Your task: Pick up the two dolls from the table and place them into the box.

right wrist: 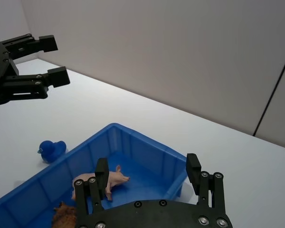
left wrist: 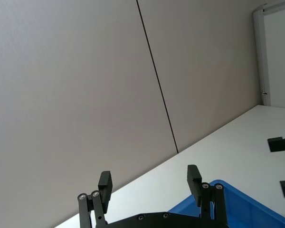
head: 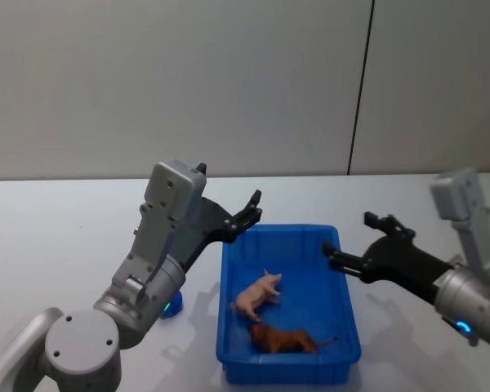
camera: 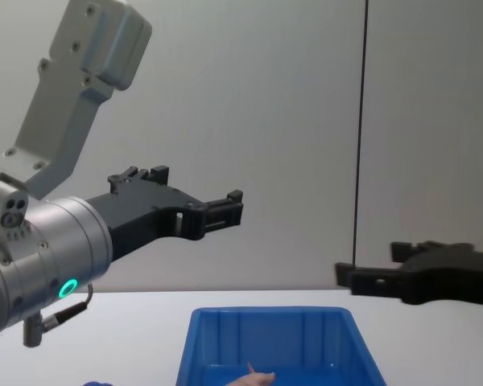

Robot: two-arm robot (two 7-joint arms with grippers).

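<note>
Blue plastic makes the box [head: 286,230], and it sits in the middle of the white table [head: 65,229]. Both dolls are inside it. The pink doll [head: 260,296] is a little pig, lying on the box floor near the middle. The brown doll [head: 282,339] lies just in front of it, close to the near wall (its thin tail points to the right). The two dolls are close, but I cannot tell if they touch.

The left gripper [head: 251,209] hangs in the air by the far left corner of the box. Its two black fingers [left wrist: 105,183] are spread wide, with nothing between them. The right gripper [head: 349,233] hangs by the far right corner of the box, above the rim. Its fingers [right wrist: 194,166] are spread wide too and hold nothing.

There is lots of bare table around the box. One small blue toy duck [right wrist: 51,150] stands on the table just left of the box, beside the left arm. The table is smooth and plain. Behind it is a grey wall [head: 229,82] with one thin dark line [head: 361,90] running up it.
</note>
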